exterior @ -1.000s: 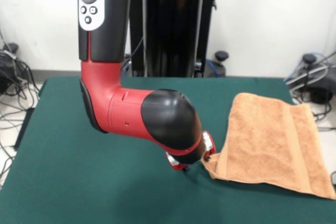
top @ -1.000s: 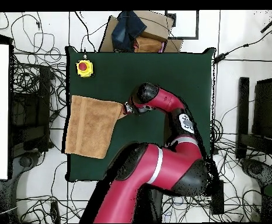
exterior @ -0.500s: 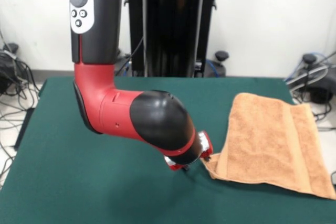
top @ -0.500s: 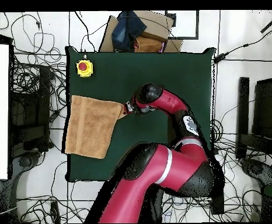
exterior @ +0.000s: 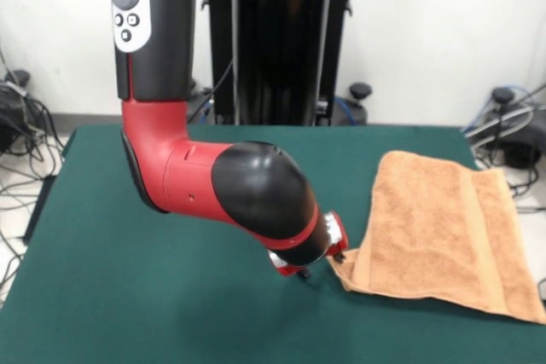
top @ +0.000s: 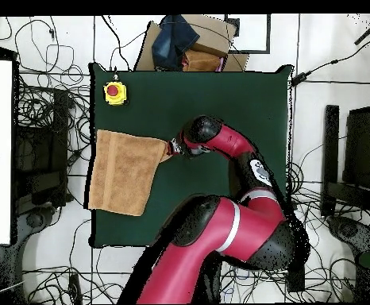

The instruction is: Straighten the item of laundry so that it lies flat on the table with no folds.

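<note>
The item of laundry (exterior: 435,228), an orange-tan towel with a stripe band along its right part, lies on the right side of the green table (exterior: 128,296) and reaches the table's right edge. My gripper (exterior: 339,255) sits low at the towel's near-left corner, mostly hidden behind the red and black wrist. That corner is drawn to a point and lies on the table by the gripper, which is open. In the overhead view the item of laundry (top: 123,171) lies at the left edge of the table (top: 220,103), its upper-right corner pulled toward the gripper (top: 172,148).
A yellow box with a red button (top: 114,92) stands on the table's corner above the towel in the overhead view. A cardboard box with dark cloth (top: 190,44) sits beyond the table's top edge. Cables lie on the floor all around.
The arm's upper links have shifted a little sideways. The gripper and the towel's corner have stayed in the same place.
</note>
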Controlling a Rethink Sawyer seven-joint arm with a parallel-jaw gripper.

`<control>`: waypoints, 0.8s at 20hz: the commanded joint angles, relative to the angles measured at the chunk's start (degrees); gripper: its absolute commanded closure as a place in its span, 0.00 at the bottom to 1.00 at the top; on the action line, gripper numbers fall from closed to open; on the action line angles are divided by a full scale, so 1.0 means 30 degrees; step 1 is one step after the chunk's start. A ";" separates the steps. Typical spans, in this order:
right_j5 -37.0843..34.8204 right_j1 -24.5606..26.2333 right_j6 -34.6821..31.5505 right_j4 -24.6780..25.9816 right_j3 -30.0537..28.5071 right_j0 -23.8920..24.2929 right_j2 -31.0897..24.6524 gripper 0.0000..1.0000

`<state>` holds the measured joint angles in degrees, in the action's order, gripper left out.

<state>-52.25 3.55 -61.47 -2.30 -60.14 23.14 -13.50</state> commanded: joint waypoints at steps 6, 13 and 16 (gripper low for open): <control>0.4537 0.1145 -0.2118 -0.0340 -0.2825 -0.0520 -0.3337 0.00; 0.4516 0.1345 -0.1626 -0.0204 -0.2672 -0.0448 -0.3349 0.00; 0.4263 0.1658 -0.1141 -0.0104 -0.2297 -0.0330 -0.3357 0.00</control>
<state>-48.13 2.54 -61.47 -2.30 -63.38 23.63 -15.22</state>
